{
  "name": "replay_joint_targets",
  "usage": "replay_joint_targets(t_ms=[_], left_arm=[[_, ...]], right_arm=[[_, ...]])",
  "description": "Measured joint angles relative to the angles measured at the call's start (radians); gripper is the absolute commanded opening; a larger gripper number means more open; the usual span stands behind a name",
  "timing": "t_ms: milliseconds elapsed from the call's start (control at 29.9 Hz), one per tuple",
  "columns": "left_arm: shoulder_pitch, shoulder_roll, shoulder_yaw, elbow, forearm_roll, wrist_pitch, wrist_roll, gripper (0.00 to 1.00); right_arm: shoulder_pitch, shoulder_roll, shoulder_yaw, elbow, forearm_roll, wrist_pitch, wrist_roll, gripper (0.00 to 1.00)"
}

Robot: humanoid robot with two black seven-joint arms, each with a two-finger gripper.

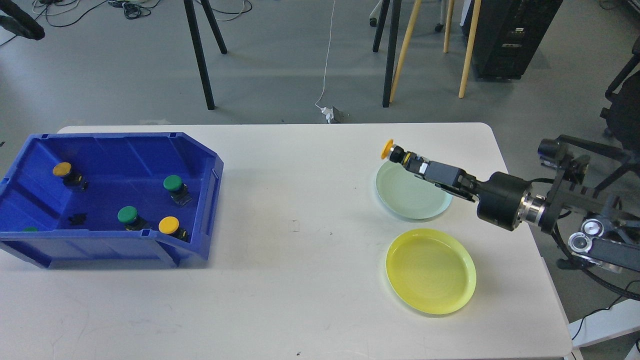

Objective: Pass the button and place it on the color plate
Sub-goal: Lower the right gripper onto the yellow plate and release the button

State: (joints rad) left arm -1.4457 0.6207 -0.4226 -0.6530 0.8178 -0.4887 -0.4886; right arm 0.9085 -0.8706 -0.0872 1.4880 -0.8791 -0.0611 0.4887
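Observation:
My right gripper (414,163) reaches in from the right and is shut on a yellow-capped button (388,149), held sideways well above the table, in view by the far left rim of the pale green plate (412,200). The yellow plate (431,272) lies in front of it, empty. The blue bin (200,150) at the left holds two yellow buttons (62,169) (168,224), two green buttons (172,182) (127,214), and a third green one half hidden (30,229). Only a dark tip of my left gripper (22,26) shows at the top left, far above the bin.
The white table (300,280) bears only the bin and the two plates. A small black part (76,218) lies in the bin. Chair and stand legs (200,60) and a cable stand on the floor behind the table.

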Motion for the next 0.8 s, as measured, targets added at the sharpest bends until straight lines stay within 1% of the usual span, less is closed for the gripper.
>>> replay_joint_targets(t_ms=[167,268,368,468,669,803], left_arm=[[-0.008,-0.032,0.002,0.015,0.019,0.000,0.000,0.99],[-0.008,-0.037,0.002,0.017,0.029,0.000,0.000,0.99],[-0.008,-0.039,0.002,0.018,0.030,0.000,0.000,0.99],[-0.008,-0.040,0.002,0.018,0.030,0.000,0.000,0.99],[-0.010,-0.036,0.002,0.019,0.031,0.000,0.000,0.99],[-0.010,-0.036,0.004,0.019,0.031,0.000,0.000,0.99]], right_arm=[[-0.136,-0.093,-0.047,0.046,-0.052,-0.003,0.000,0.20],[-0.211,-0.106,-0.052,0.037,-0.067,-0.004,0.000,0.21],[-0.240,-0.098,-0.053,0.004,-0.070,-0.008,0.000,0.25],[-0.257,-0.062,-0.054,-0.044,-0.070,-0.013,0.000,0.40],[-0.264,0.005,-0.055,-0.148,-0.059,-0.006,0.000,0.59],[-0.264,0.036,-0.055,-0.157,-0.056,-0.002,0.000,0.74]])
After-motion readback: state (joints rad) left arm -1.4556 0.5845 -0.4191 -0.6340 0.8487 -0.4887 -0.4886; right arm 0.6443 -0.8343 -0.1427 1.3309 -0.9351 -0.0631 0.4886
